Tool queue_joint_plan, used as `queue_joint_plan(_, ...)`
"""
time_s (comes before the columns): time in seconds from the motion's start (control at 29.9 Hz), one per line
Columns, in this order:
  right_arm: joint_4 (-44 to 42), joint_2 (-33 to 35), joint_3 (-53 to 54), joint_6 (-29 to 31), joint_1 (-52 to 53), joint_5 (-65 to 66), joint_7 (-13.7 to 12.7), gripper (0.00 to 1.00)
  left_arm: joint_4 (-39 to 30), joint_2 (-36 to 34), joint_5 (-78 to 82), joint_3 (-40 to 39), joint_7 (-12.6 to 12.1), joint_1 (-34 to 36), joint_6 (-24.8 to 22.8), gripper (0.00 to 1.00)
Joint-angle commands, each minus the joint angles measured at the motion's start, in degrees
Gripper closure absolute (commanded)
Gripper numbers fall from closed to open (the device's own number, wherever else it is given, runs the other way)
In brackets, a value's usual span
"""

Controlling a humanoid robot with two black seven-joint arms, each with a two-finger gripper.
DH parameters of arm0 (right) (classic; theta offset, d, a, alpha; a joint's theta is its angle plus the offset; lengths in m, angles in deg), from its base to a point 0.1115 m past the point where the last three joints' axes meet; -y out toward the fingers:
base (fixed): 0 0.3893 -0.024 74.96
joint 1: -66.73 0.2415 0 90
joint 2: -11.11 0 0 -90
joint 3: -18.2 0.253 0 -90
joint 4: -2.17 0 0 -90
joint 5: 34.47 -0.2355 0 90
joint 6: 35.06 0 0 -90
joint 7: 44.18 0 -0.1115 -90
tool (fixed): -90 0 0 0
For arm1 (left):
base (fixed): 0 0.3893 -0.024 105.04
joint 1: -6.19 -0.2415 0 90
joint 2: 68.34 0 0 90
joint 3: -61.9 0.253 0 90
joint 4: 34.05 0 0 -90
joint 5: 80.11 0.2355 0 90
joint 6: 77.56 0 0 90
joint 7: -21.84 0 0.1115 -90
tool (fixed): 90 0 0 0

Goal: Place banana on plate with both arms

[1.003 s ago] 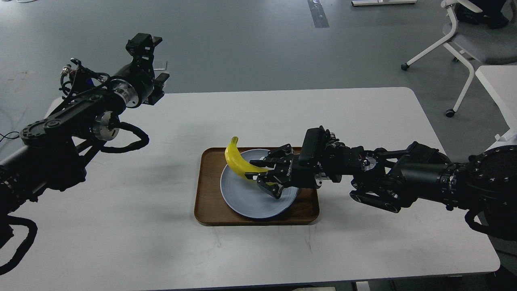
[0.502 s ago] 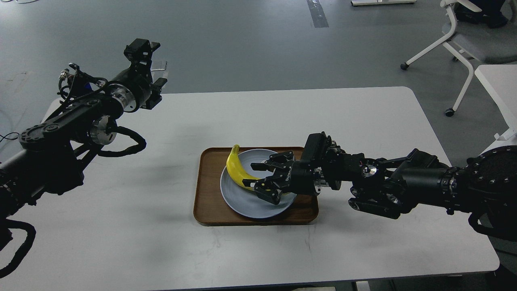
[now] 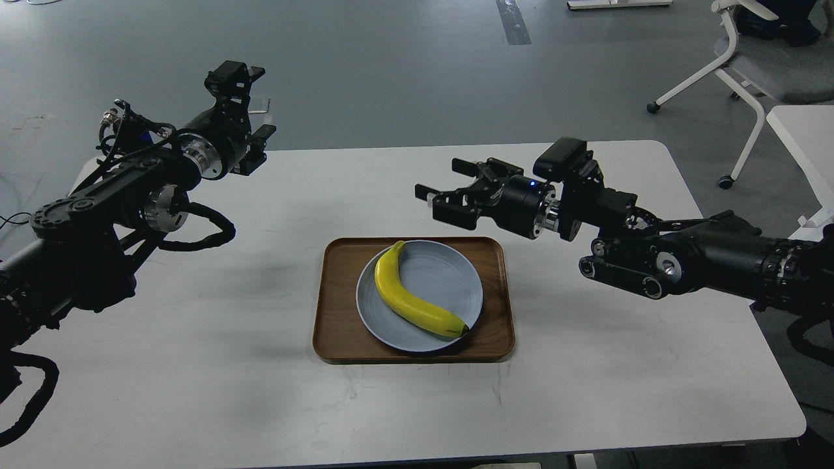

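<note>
Since the earlier frames, the banana [image 3: 416, 299] has been released and the right gripper [image 3: 449, 192] has been lifted away from the plate [image 3: 449, 273] to the upper middle of the frame.

At the upper left, the left gripper [image 3: 251, 107] is held above the far left edge of the white table [image 3: 195, 365], well apart from everything on it; its fingers are spread apart.

At the centre, the brown wooden tray [image 3: 335, 326] is seen on the table, and the pale blue plate is set inside it. The banana is laid flat on the plate, its stem toward the upper left rim and its dark tip at the lower right rim.

Right of centre, the right gripper is held above the table beyond the tray, its fingers spread apart and nothing held between them.

At the upper right, a white chair [image 3: 749, 58] is seen on the grey floor.
</note>
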Motion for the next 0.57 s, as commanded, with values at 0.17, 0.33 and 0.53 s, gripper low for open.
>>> queue_joint_plan(0.17, 1.77, 10.21, 17.79, 27.30, 1.17, -48.44, -3.91, 0.00, -0.79, 0.85, -2.19, -1.61, 0.18, -0.38, -2.98, 0.02)
queue_joint_plan(0.33, 0.80, 13.03, 25.01, 38.84, -4.19, -60.25, -11.57, 0.00, -1.23, 0.94, -7.12, -6.18, 0.18, -3.19, -10.63, 0.02)
queue_joint_plan(0.53, 0.18, 13.29, 28.35, 39.19, -7.89, -60.34, -11.57, 0.00, -2.63, 0.24, -7.38, -6.71, 0.27, -6.09, -12.74, 0.02)
